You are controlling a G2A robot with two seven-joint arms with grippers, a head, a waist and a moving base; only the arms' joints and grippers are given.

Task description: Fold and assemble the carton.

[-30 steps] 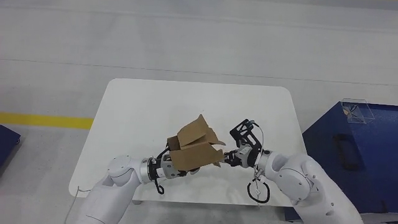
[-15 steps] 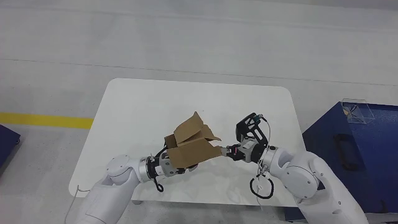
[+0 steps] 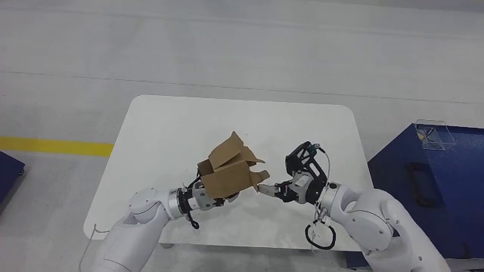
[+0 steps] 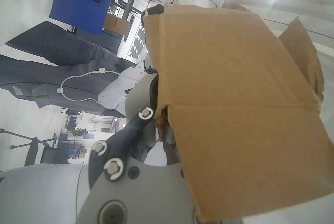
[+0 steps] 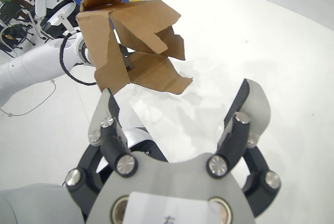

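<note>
A brown cardboard carton (image 3: 227, 172), part folded with its flaps splayed open, is held above the front of the white table (image 3: 166, 132). My left gripper (image 3: 203, 194) is shut on the carton's lower left edge. In the left wrist view the carton (image 4: 234, 79) covers that gripper's (image 4: 161, 118) far finger. My right gripper (image 5: 177, 102) is open just right of the carton (image 5: 135, 26), with one fingertip (image 5: 108, 102) close under its lower corner and nothing between the fingers. From above, the right gripper (image 3: 266, 190) points at the carton's right flap.
Both arms work near the table's front edge. A blue cabinet (image 3: 431, 189) stands to the right of the table with a clear plastic box (image 3: 433, 134) on top. The back half of the table is bare.
The left arm has turned the carton and drawn it a little to the left. The right gripper has shifted slightly left after it and stays beside the right flap.
</note>
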